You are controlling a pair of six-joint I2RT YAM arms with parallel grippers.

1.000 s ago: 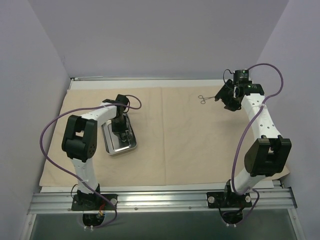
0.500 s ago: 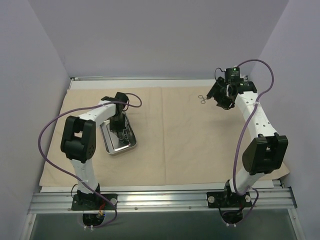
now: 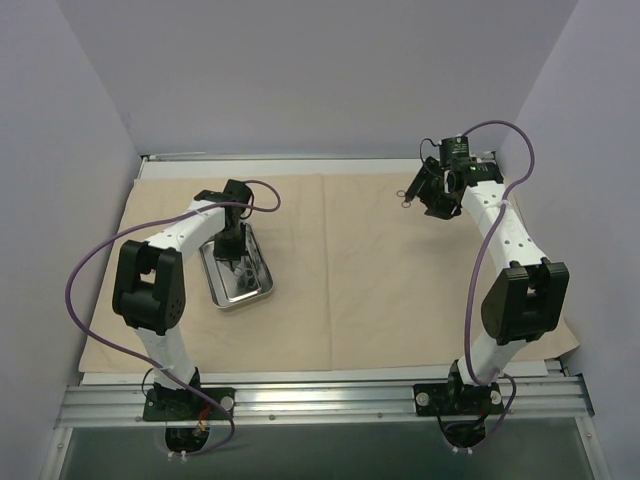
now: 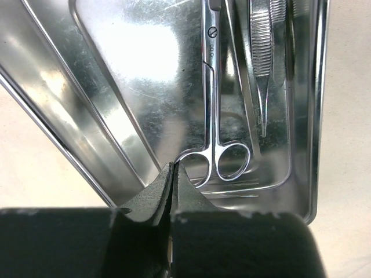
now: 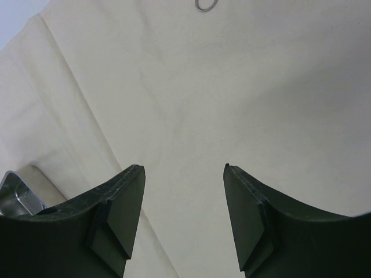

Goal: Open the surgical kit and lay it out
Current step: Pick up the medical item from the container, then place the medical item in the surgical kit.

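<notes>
Over the steel tray (image 4: 75, 116), the left end effector (image 4: 173, 168) is pressed together beside the ring handles of the scissors (image 4: 212, 104), the tray resting left on the cloth wrap (image 3: 350, 270), while the right end effector (image 5: 183, 168) hangs spread above its far-right area near a ringed instrument (image 5: 204, 4).

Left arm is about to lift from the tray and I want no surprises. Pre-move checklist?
1. Left gripper shut: ok.
2. Scissors ring actually pinched: cannot tell; the fingertips sit right beside the ring.
3. Tweezers out of the grip: ok, lying apart in the steel tray.
4. Right gripper open, nothing between its jaws: ok.
5. Laid-out instrument free of the right gripper: ok.
6. Cloth wrap spread flat: ok.
</notes>
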